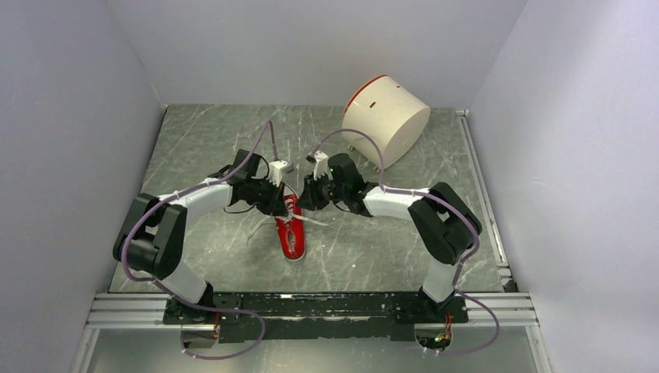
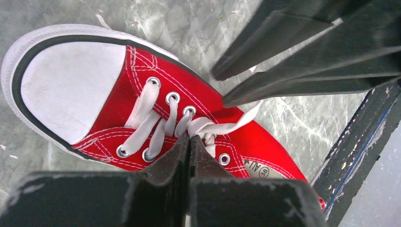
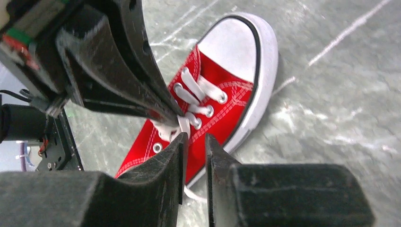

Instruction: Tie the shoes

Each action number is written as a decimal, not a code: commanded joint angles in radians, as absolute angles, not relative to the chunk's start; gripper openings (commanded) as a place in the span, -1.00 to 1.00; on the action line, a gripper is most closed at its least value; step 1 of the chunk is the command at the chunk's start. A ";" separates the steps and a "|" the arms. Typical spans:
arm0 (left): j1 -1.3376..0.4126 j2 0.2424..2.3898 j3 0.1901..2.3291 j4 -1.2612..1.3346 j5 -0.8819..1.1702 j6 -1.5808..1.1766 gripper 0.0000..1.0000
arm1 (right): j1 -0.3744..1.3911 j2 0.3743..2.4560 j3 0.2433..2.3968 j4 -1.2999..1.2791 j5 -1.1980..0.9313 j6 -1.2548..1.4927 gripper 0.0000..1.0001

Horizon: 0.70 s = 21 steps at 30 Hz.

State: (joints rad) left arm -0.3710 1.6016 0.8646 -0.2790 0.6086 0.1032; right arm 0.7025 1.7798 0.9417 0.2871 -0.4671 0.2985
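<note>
The red sneaker (image 1: 292,233) lies mid-table with its white toe cap toward the back; it also shows in the left wrist view (image 2: 142,94) and the right wrist view (image 3: 222,94). My left gripper (image 2: 190,138) is shut, its tips pinching the white lace (image 2: 208,127) at the crossing over the tongue; it is also in the top view (image 1: 277,200). My right gripper (image 3: 195,138) is just right of it, in the top view (image 1: 305,200), jaws a narrow gap apart. The lace (image 3: 183,125) runs beside its left fingertip, not clamped.
A white cylindrical container (image 1: 386,120) with a red rim lies on its side at the back right. Grey walls close the table on three sides. A metal rail (image 1: 311,307) runs along the near edge. A loose lace end (image 1: 317,222) trails right of the shoe.
</note>
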 commanded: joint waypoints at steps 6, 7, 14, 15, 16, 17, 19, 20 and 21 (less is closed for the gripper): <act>-0.408 1.535 0.836 -0.235 0.587 0.170 -0.90 | 0.707 1.887 1.017 0.382 -0.589 0.347 -0.60; -0.411 1.531 0.836 -0.230 0.585 0.172 -0.90 | 0.706 1.893 1.020 0.381 -0.592 0.349 -0.60; -0.423 1.469 0.810 -0.205 0.562 0.193 -0.91 | 0.701 1.915 1.009 0.395 -0.604 0.367 -0.64; -0.423 1.463 0.806 -0.204 0.560 0.197 -0.91 | 0.700 1.919 1.006 0.406 -0.616 0.372 -0.61; -0.423 1.462 0.805 -0.206 0.558 0.199 -0.91 | 0.699 1.920 1.000 0.414 -0.624 0.377 -0.59; -0.423 1.464 0.805 -0.210 0.556 0.204 -0.90 | 0.699 1.920 0.994 0.424 -0.631 0.384 -0.57; -0.423 1.474 0.810 -0.224 0.546 0.212 -0.90 | 0.699 1.910 0.983 0.411 -0.607 0.381 -0.54; -0.423 1.480 0.813 -0.232 0.543 0.216 -0.91 | 0.698 1.898 0.974 0.414 -0.597 0.376 -0.51; -0.423 1.485 0.814 -0.237 0.543 0.220 -0.91 | 0.697 1.885 0.959 0.426 -0.595 0.372 -0.48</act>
